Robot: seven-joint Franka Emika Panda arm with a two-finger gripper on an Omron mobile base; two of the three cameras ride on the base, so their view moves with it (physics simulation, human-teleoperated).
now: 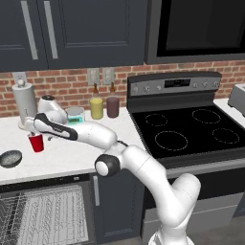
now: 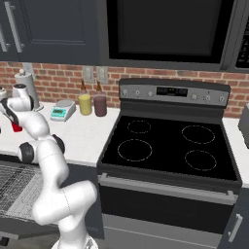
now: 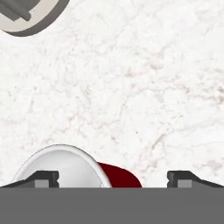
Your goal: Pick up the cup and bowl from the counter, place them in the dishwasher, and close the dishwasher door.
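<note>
— While the cup (image 1: 36, 142) stands upright on the counter (image 1: 72, 153), where is the gripper (image 3: 112, 178)?
— Right over it. In the hand view the jaws stand wide, one fingertip (image 3: 42, 178) across the cup's white rim, the other over bare stone. Nothing is held.
— And the bowl (image 1: 10, 158)?
— On the counter near the front edge, left of the cup and apart from it.
— The dishwasher (image 1: 45, 213)?
— Below the bowl, open, its wire rack showing. Two bottles (image 1: 104, 106) stand by the brick wall.
</note>
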